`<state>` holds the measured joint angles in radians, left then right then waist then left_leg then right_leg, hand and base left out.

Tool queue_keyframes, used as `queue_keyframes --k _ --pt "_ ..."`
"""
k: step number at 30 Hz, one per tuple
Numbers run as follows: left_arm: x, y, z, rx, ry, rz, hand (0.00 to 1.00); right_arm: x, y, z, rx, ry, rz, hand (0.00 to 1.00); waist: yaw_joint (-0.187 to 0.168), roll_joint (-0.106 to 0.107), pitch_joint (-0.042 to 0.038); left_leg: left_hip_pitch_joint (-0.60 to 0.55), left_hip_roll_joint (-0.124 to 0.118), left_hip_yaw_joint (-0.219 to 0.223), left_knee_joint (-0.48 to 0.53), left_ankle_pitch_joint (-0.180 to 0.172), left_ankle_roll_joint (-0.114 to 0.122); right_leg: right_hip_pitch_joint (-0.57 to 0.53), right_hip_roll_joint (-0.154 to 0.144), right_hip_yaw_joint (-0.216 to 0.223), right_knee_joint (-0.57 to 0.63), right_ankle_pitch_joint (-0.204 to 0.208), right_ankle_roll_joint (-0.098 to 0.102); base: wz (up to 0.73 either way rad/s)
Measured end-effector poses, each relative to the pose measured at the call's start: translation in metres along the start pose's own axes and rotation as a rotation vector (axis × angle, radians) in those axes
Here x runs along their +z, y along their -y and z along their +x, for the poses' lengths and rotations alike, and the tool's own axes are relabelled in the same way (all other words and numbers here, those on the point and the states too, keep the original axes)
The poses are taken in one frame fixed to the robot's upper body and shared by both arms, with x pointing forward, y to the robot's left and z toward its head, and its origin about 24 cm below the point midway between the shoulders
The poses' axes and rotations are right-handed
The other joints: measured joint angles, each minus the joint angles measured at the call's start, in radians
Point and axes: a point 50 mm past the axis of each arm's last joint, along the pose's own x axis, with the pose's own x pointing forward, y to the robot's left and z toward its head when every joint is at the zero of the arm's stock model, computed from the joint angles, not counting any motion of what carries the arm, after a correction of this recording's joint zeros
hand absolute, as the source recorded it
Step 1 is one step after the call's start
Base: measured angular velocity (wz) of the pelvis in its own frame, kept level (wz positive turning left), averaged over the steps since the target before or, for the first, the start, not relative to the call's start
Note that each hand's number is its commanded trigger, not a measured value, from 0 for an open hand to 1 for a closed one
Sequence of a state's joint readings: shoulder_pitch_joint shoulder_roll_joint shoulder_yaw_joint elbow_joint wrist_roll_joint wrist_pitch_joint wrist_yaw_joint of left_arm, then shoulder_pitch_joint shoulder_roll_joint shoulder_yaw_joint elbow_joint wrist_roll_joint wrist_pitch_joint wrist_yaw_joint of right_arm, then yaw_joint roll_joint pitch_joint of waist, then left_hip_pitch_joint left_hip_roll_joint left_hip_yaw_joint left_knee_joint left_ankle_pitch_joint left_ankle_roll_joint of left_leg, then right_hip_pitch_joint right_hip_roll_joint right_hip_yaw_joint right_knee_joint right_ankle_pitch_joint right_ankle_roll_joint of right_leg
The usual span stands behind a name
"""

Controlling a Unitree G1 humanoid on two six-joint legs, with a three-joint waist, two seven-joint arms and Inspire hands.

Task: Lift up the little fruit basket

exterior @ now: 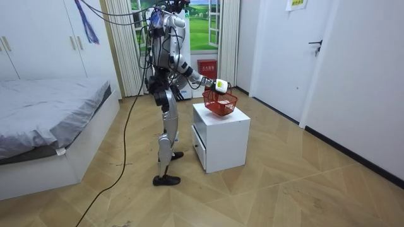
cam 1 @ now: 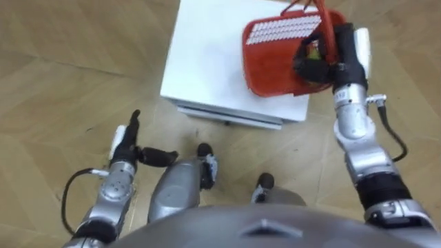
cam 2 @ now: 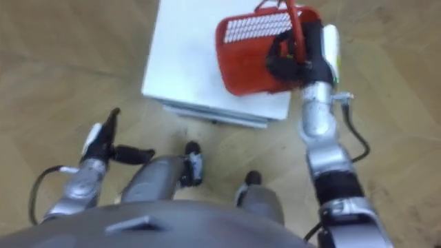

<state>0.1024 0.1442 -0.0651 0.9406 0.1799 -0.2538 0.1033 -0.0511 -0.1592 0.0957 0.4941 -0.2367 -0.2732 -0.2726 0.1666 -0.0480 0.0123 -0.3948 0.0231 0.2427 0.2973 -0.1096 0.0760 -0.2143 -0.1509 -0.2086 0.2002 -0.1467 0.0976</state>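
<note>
Right hand [cam 1: 342, 58] curls fingers round handle [cam 1: 329, 27], so red fruit basket [cam 1: 272, 65] tilts over white bench [cam 1: 207, 62] | left hand [cam 1: 127, 141] idle, fingers straight.

The robot stands upright left of the frame's centre, facing the frame's right, just beside a white table [exterior: 221, 135]. Its right hand [exterior: 220, 84] reaches out above the table top, holding the red fruit basket [exterior: 220, 103] by the handle. A bed [exterior: 50, 113] fills the left side, on a wooden floor [exterior: 284, 183].
</note>
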Motion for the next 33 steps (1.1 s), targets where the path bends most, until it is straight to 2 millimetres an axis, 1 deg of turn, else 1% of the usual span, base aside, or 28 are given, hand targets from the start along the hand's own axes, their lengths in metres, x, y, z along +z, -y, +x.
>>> queue_keyframes --k 2,3,4,6,7,9,13,14,15,16,19,21,26,33 --pt "0.001 0.002 0.0 -0.004 -0.002 -0.014 0.0 0.001 0.001 0.003 -0.017 0.001 -0.003 1.0 -0.008 0.011 0.0072 0.007 -0.004 0.0 -0.008 0.003 -0.001 0.017 -0.001 -0.01 -0.01 0.0 0.0 0.03" --pt "0.0 0.002 0.001 -0.005 -0.005 -0.017 0.0 -0.002 -0.001 0.004 -0.016 -0.014 -0.008 1.0 -0.012 0.013 0.0091 0.015 -0.006 -0.001 -0.024 0.012 -0.002 0.019 -0.001 -0.012 -0.009 0.0 0.0 0.04" --pt "0.001 0.002 0.001 -0.007 -0.007 -0.017 0.0 -0.004 -0.002 0.004 -0.015 -0.024 -0.011 1.0 -0.015 0.012 0.0096 0.019 -0.007 -0.002 -0.033 0.016 -0.003 0.018 -0.001 -0.014 -0.007 0.001 0.0 0.06" --pt "0.001 0.003 0.003 -0.012 -0.013 -0.018 0.0 -0.011 -0.006 0.002 0.002 -0.056 -0.022 1.0 -0.018 0.011 0.0132 0.025 -0.01 -0.005 -0.06 0.033 -0.005 0.005 -0.001 -0.018 0.01 0.0 -0.001 0.02" --pt "0.002 0.003 0.004 -0.013 -0.014 -0.018 0.0 -0.012 -0.006 0.003 0.004 -0.059 -0.024 1.0 -0.018 0.01 0.0147 0.024 -0.011 -0.005 -0.066 0.035 -0.006 0.0 -0.001 -0.018 0.012 0.001 -0.002 -0.06" --pt "0.006 0.003 0.007 -0.025 -0.01 -0.017 0.0 -0.011 -0.007 0.006 0.005 -0.059 -0.026 1.0 -0.02 0.009 0.0217 0.012 -0.011 -0.006 -0.077 0.047 -0.006 -0.024 -0.001 -0.018 0.024 0.002 -0.005 -0.05" --pt "0.011 0.004 0.01 -0.033 -0.001 -0.018 0.0 -0.011 -0.011 0.01 0.022 -0.074 -0.025 1.0 -0.019 0.002 0.0257 -0.005 -0.009 -0.005 -0.077 0.051 -0.005 -0.047 -0.001 -0.02 0.033 0.004 -0.008 0.0" --pt "0.012 0.004 0.01 -0.036 -0.002 -0.018 0.0 -0.01 -0.012 0.01 0.024 -0.073 -0.022 0.91 -0.02 0.002 0.0259 -0.008 -0.01 -0.005 -0.077 0.054 -0.004 -0.052 -0.003 -0.025 0.036 0.004 -0.008 0.0" --pt "0.012 0.005 0.011 -0.038 -0.003 -0.018 0.0 -0.011 -0.013 0.011 0.026 -0.078 -0.022 0.26 -0.02 0.002 0.0259 -0.009 -0.01 -0.004 -0.077 0.054 -0.004 -0.052 -0.005 -0.039 0.037 0.004 -0.008 0.0" --pt "0.012 0.005 0.011 -0.038 -0.003 -0.017 0.0 -0.012 -0.013 0.011 0.027 -0.081 -0.023 0.0 -0.02 0.002 0.0259 -0.009 -0.01 -0.004 -0.078 0.054 -0.004 -0.053 -0.005 -0.043 0.037 0.004 -0.008 0.0" --pt "0.011 0.005 0.011 -0.039 -0.01 -0.022 0.0 -0.011 -0.014 0.012 0.03 -0.084 -0.021 0.0 -0.019 0.002 0.0258 -0.015 -0.01 -0.002 -0.082 0.054 -0.004 -0.062 -0.007 -0.05 0.038 0.004 -0.008 0.0" --pt "0.011 0.005 0.011 -0.039 -0.011 -0.031 0.0 -0.01 -0.014 0.014 0.034 -0.08 -0.022 0.0 -0.021 0.002 0.0256 -0.014 -0.008 -0.002 -0.086 0.054 -0.004 -0.062 -0.007 -0.072 0.037 0.004 -0.008 0.0" --pt "0.012 0.006 0.011 -0.051 -0.013 -0.025 0.0 -0.01 -0.016 0.016 0.05 -0.086 -0.026 0.0 -0.022 0.001 0.0254 -0.014 -0.007 -0.001 -0.091 0.055 -0.006 -0.061 -0.008 -0.095 0.037 0.005 -0.009 0.0" --pt "0.008 0.005 0.01 -0.048 -0.027 -0.055 0.0 -0.013 -0.02 0.014 0.074 -0.101 -0.023 0.0 -0.024 0.0 0.0246 -0.013 -0.005 -0.004 -0.091 0.056 -0.008 -0.059 -0.006 -0.103 0.037 0.005 -0.01 0.0"
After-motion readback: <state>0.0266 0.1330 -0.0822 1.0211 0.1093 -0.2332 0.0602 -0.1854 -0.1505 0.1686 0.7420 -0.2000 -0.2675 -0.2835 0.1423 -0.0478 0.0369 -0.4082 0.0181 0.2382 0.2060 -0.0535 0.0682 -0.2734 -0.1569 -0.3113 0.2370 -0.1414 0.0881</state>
